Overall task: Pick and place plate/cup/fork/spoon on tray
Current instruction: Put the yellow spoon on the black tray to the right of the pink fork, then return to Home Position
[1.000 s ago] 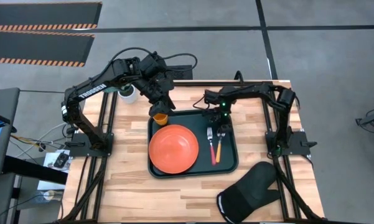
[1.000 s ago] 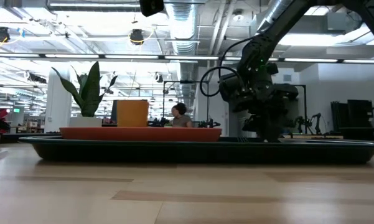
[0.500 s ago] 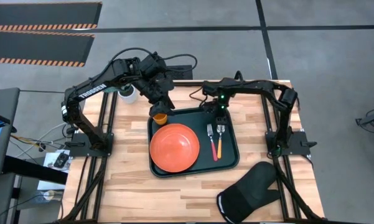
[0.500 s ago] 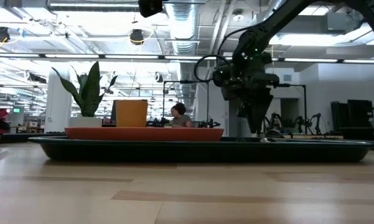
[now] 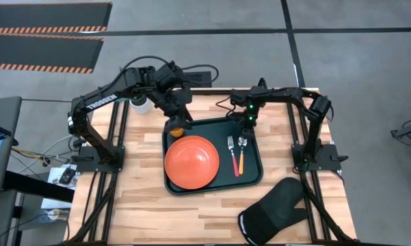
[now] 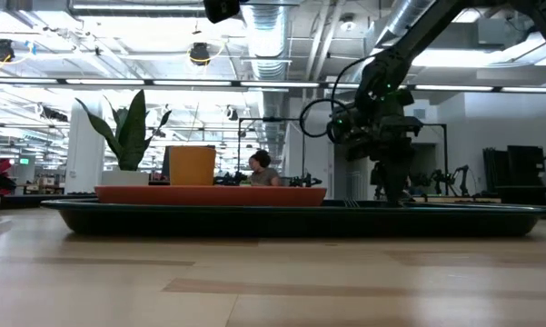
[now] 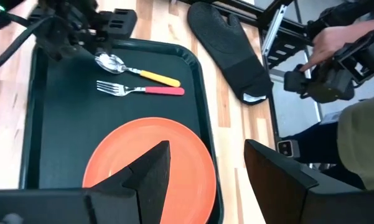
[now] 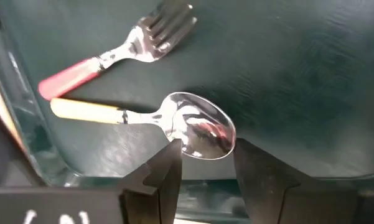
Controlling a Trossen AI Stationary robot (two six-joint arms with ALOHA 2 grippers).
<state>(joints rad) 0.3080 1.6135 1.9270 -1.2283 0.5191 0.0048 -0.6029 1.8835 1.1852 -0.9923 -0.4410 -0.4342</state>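
The dark tray (image 5: 252, 174) holds the orange-red plate (image 5: 191, 162), the pink-handled fork (image 5: 232, 157) and the orange-handled spoon (image 5: 241, 156), which lie side by side right of the plate. The small orange cup (image 5: 175, 128) stands at the tray's far left corner, and also shows in the low view (image 6: 193, 165). My left gripper (image 5: 178, 113) hangs open and empty high above the cup, which its wrist view does not show. My right gripper (image 5: 249, 123) is open and empty low over the tray, right at the spoon's bowl (image 8: 202, 132).
A black oven mitt (image 5: 273, 212) lies at the table's near right corner. A white container (image 5: 142, 104) stands at the far left, behind my left arm. A person's hand (image 7: 327, 40) shows beyond the table in the left wrist view.
My right gripper has risen from the spoon's bowl end on the tray and gone toward the table's far edge, then come down a little. The spoon stays lying on the tray beside the fork.
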